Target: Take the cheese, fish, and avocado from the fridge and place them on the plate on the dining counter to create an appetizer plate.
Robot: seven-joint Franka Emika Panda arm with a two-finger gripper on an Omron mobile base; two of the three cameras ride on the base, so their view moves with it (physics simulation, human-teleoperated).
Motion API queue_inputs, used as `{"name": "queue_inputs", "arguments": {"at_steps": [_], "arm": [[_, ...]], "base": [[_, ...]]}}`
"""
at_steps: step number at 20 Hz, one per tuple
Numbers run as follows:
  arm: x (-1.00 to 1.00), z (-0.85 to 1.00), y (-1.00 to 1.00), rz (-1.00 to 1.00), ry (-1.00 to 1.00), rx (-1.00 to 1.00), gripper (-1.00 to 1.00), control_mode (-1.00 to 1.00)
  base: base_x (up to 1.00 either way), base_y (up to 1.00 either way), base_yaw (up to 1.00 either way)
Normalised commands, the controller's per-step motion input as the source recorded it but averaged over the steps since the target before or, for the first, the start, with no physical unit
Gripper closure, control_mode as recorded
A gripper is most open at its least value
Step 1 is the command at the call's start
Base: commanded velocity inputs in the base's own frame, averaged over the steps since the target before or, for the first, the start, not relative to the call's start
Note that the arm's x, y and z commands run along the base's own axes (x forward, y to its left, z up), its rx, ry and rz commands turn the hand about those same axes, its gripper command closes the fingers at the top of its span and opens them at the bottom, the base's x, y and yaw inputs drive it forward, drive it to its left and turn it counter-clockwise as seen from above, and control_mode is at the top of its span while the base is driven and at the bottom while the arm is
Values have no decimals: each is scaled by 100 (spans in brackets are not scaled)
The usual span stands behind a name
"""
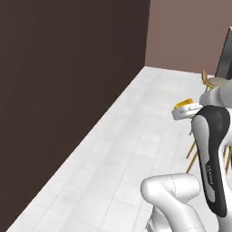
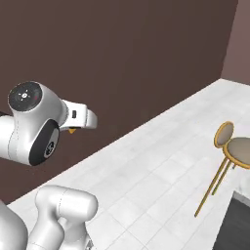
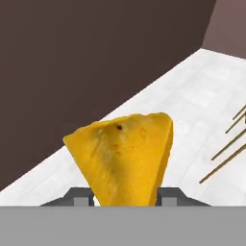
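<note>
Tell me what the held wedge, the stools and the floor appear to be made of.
The cheese, clamped in the gripper, looks like firm yellow-orange cheese: matte, mottled, with pale streaks and a small dark pit. The stools seem to have slim golden wood or metal legs and grey padded seats. The floor reads as glossy pale tile or marble, given faint grid lines.

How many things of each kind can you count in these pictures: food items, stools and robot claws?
Food: 1, the cheese, held in the claw
Stools: 2, the stools with tan legs
Claws: 1, the claw
Total: 4
</note>
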Motion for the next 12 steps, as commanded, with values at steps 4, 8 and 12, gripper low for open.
{"name": "queue_inputs", "arguments": {"at_steps": [4, 8, 12], "arm": [[0, 0, 0, 0, 0, 0, 100, 100], [0, 0, 0, 0, 0, 0, 100, 100], [0, 0, 0, 0, 0, 0, 100, 100]], "base": [[100, 43, -55], [100, 45, -54], [100, 45, -54]]}}
